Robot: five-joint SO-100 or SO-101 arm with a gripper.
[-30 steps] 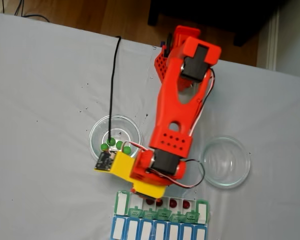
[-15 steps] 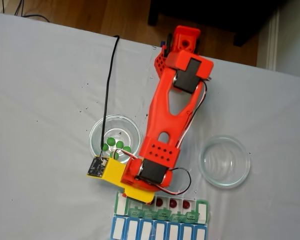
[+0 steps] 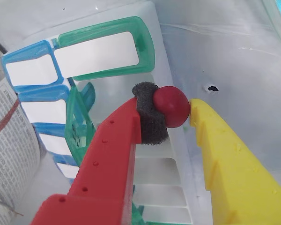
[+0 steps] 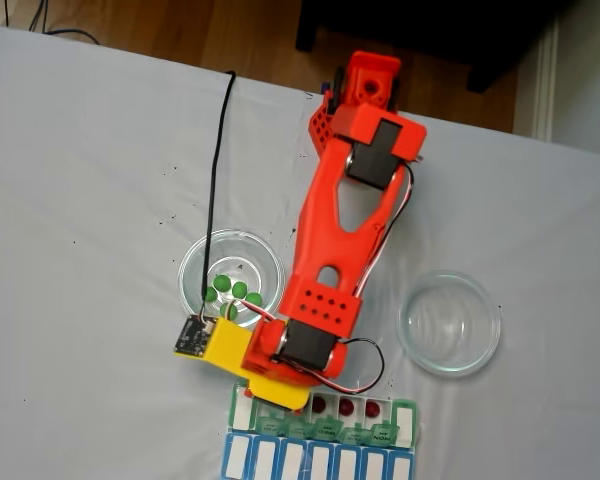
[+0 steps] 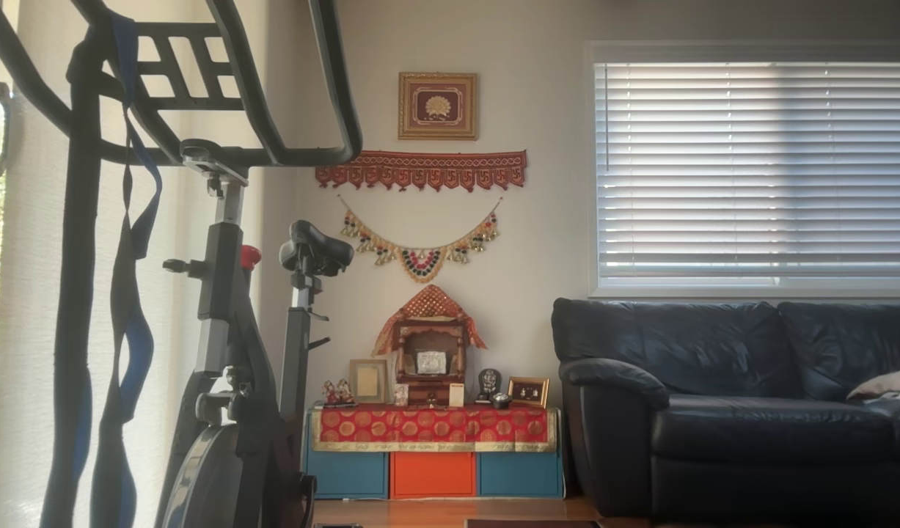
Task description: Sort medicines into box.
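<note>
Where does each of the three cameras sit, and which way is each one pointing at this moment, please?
Wrist view: rides on the arm, looking along the pincer, which grips a red ball over the box.
Fixed view: overhead, looking down at the table, the red arm, both glass dishes and the green balls.
Other view: faces a living room with a sofa.
Shared: wrist and fixed views both show the box.

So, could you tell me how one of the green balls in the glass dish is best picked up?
Come straight down over the green ball and pinch it across its middle. It is round and glossy, so an off-centre pinch would likely squirt it away, and the glass dish rim blocks a sideways approach.
</note>
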